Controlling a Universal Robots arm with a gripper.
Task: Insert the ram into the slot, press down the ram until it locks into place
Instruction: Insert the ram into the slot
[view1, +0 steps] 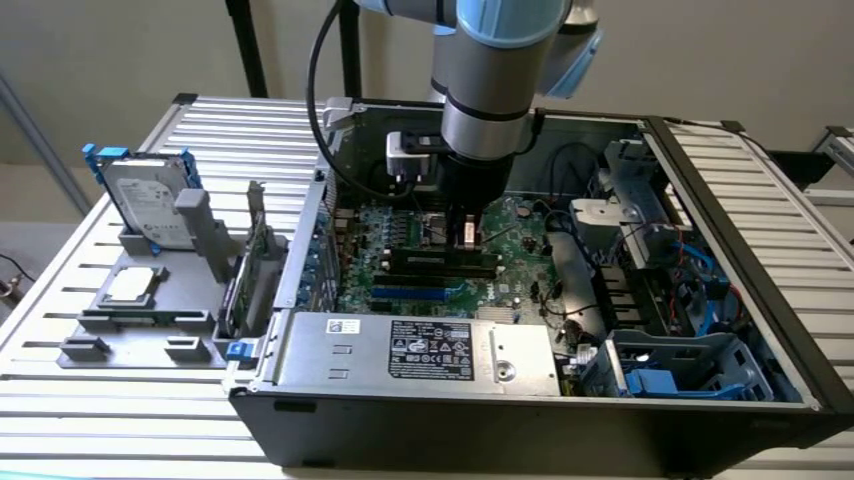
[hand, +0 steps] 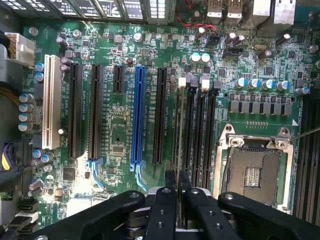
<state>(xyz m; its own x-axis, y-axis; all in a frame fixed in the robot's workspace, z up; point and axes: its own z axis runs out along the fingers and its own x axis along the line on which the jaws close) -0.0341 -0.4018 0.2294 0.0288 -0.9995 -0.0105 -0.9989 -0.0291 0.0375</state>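
Observation:
In the wrist view my gripper (hand: 177, 179) is shut on the ram (hand: 179, 135). The ram is seen edge-on as a thin vertical strip running out from between the black fingers (hand: 170, 186). It stands upright over the black slot (hand: 178, 107) at the edge of the bank of parallel sockets (hand: 197, 135), on the side nearest the blue slot; I cannot tell whether it touches. White latches (hand: 182, 80) cap the sockets' far ends. In the exterior view the gripper (view1: 467, 228) reaches down into the open computer case above the black sockets (view1: 434, 262).
The square silver CPU socket (hand: 255, 172) lies beside the sockets, and a blue slot (hand: 138, 115) and black expansion slots (hand: 75, 110) lie on the other side. Case walls, the power supply (view1: 414, 350) and cables (view1: 641, 260) ring the motherboard. A hard drive (view1: 140, 195) stands on a fixture outside the case.

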